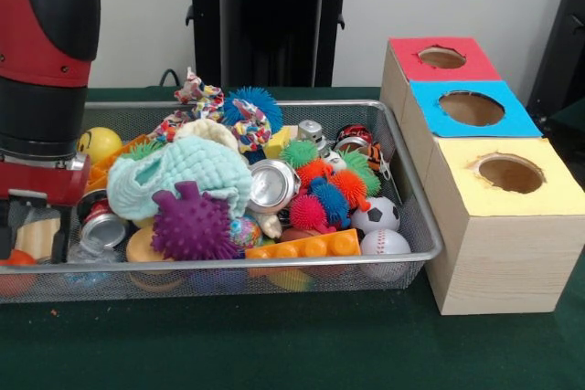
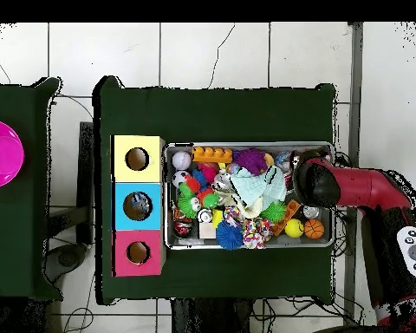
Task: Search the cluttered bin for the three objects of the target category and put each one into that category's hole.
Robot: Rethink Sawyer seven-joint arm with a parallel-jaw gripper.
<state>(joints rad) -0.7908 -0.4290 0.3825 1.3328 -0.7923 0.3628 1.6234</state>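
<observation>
Green tabletop (image 1: 274,344) lies nearest in the front view, then the mesh bin (image 1: 430,248), still heaped with spiky balls, cans and cloth. Beside it, the red, blue and yellow holes of the sorting box (image 1: 494,253) look empty, so I judge sorting barely begun. The gripper (image 1: 32,226) hangs low at the bin's end; its fingers are apart.

Overhead, the arm (image 2: 350,186) reaches over the bin's end farthest from the box. Something pale may lie in the blue hole (image 2: 138,206), unclear.

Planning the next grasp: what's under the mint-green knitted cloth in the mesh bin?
The mint-green knitted cloth drapes over the pile in the wire mesh bin. A purple spiky rubber ball and crushed silver can show at its edges. Whatever lies beneath is covered.
</observation>
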